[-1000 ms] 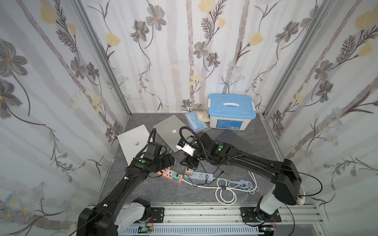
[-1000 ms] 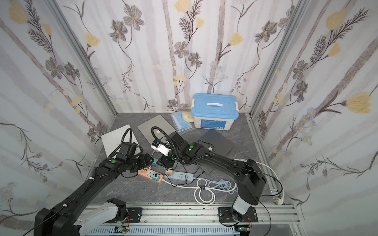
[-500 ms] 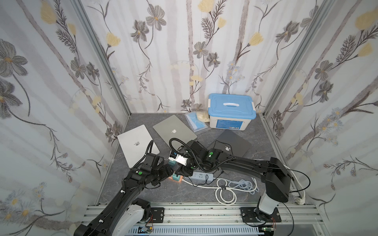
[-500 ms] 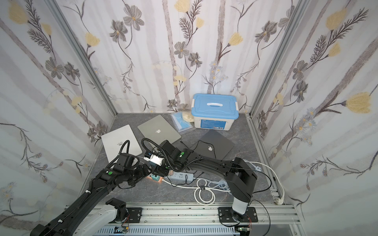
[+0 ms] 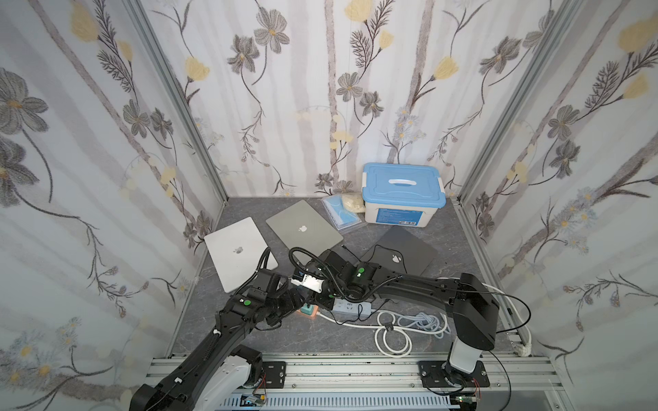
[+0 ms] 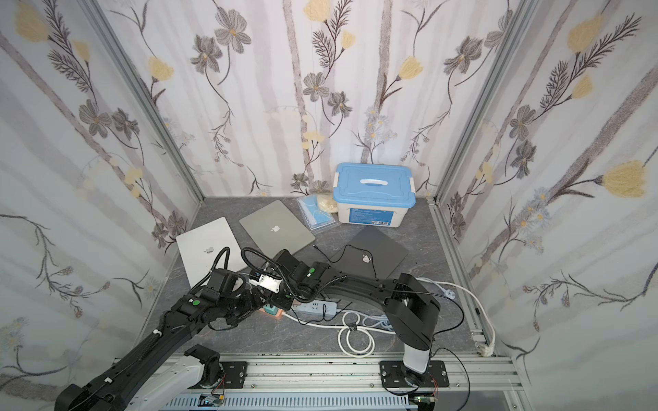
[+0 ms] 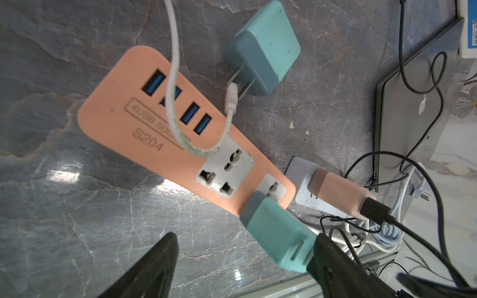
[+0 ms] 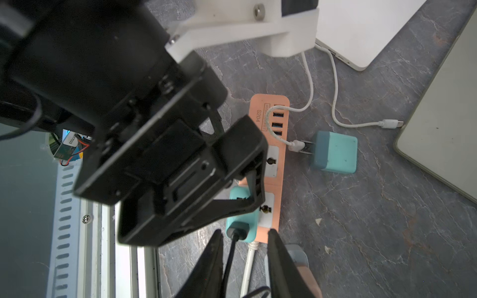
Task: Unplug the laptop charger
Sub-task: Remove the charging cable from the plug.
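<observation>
The orange power strip (image 7: 103,129) bears a boxed print reading "4USB SOC…", partly crossed by a white USB cable (image 7: 171,77), with "S204" beneath it and four blue USB ports beside that print. The laptop charger (image 7: 273,232) is a teal block with a darker grey-blue band at its plug face. It is plugged into the strip's end socket, the one farthest from the USB ports, and a black cable (image 8: 229,258) leaves its rear. The left tool (image 7: 245,240) is spread wide, one finger at the charger's rear corner, the other over the desk (image 7: 77,206) beside the strip. The right tool (image 8: 244,234) has its jaws narrowly apart on either side of the charger's cable end; whether they press on it cannot be told. A second teal charger (image 7: 263,49) lies loose just beside the strip's USB end, prongs bare. Past the strip's socket end a pink charger (image 7: 338,193) sits in a white power strip (image 7: 300,178), near a grey laptop (image 7: 413,129) with the Apple logo
</observation>
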